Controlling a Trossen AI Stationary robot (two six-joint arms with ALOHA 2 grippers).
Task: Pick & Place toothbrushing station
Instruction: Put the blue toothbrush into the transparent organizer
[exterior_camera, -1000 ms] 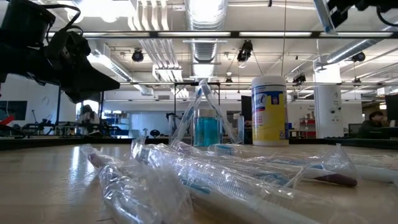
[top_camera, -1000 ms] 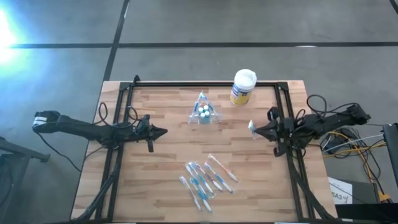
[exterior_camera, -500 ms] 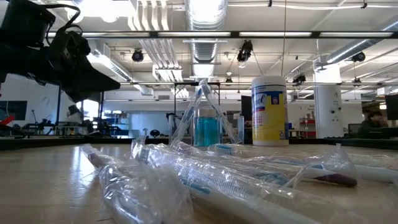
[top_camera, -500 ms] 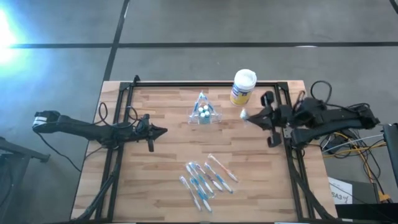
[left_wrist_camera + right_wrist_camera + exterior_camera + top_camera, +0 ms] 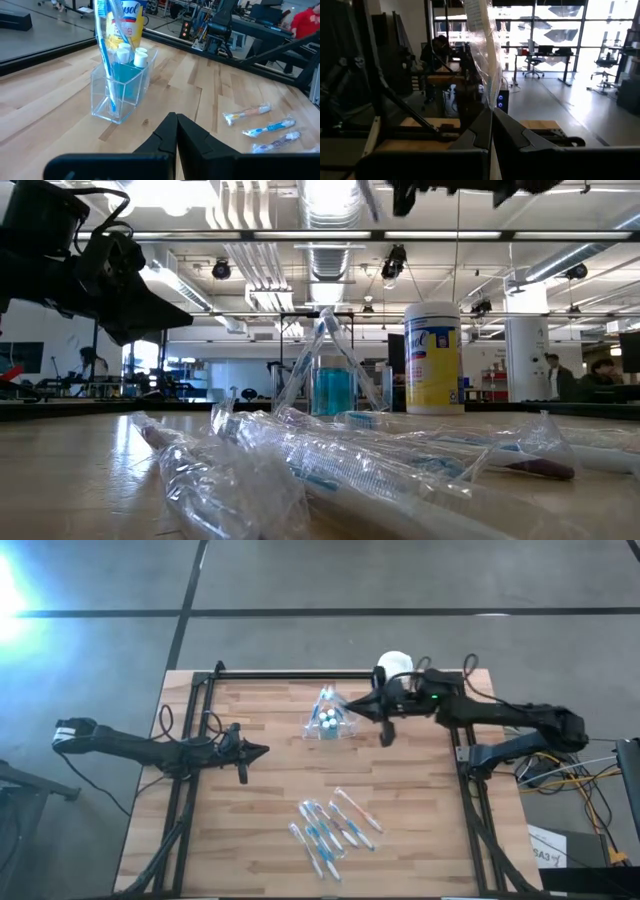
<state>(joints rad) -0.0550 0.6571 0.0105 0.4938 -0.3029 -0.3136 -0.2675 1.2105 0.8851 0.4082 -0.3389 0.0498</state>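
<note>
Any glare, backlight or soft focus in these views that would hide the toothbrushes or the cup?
High view: bright flare at the left edge, clear of the table. Low view: the wrapped toothbrushes nearest the lens are soft, and ceiling lights are blown out. Right wrist view: backlit windows leave the foreground dark. Left wrist view: the cup is evenly lit.

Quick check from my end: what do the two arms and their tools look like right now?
Both arms are dark, slim and jointed. The left tool ends in two black tapered fingers. The right tool is also black, with a small green light on the arm behind it and loose black and yellow cables at its base.
</note>
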